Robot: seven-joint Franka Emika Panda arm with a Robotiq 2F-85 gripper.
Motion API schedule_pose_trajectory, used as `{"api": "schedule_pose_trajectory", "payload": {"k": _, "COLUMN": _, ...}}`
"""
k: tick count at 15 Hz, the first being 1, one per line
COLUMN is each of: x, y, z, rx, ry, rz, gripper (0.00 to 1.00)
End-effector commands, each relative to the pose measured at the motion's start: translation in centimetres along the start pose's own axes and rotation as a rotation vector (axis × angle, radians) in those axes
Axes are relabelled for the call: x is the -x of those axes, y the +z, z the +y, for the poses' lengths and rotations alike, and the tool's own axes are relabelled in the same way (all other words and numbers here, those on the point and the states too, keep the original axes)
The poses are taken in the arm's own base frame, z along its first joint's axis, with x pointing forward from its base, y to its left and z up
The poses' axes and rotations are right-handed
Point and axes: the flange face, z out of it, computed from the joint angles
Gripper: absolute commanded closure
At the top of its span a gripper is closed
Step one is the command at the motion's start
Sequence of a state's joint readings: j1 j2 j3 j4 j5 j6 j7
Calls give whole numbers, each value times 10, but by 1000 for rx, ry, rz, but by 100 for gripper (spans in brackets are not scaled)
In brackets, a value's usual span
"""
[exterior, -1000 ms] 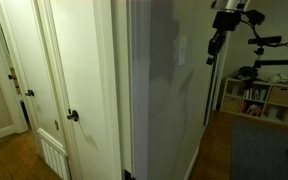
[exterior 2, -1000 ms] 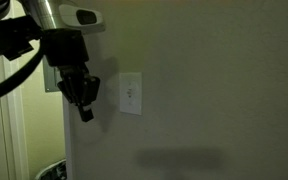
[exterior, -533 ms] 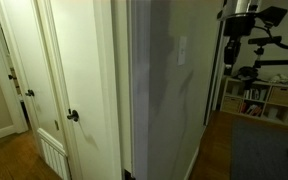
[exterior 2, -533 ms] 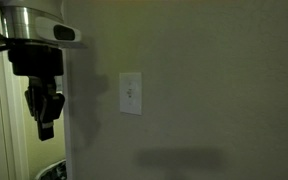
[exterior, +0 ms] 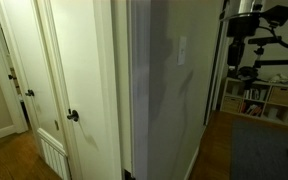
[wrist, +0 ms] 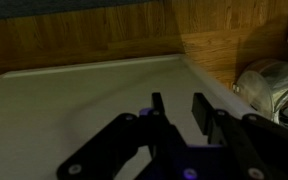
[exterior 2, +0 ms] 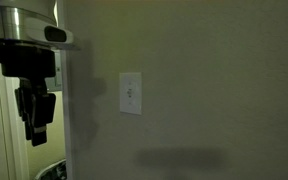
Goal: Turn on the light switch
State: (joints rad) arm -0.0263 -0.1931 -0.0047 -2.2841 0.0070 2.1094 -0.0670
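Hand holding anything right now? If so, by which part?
Nothing. The hand is empty, jaws apart in the wrist view, and it hangs to the side of the light switch, not touching it.

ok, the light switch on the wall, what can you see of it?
The light switch is a small upright rectangular plate, pale white and plastic-looking, set flat on the plain wall. A slim vertical toggle sits at its middle; which way it is flipped is too small to tell. Nothing touches it: the gripper hangs apart from it, off by the wall's corner, its tips lower than the plate.
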Motion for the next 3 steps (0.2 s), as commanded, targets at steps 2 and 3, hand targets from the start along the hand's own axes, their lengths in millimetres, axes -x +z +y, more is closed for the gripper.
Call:
{"api": "schedule_pose_trajectory", "payload": {"k": 2, "x": 0, "y": 0, "z": 0, "rx": 0, "ry": 0, "rz": -2, "gripper": 63}}
{"api": "schedule_pose_trajectory", "payload": {"k": 3, "x": 0, "y": 0, "z": 0, "rx": 0, "ry": 0, "rz": -2, "gripper": 63}}
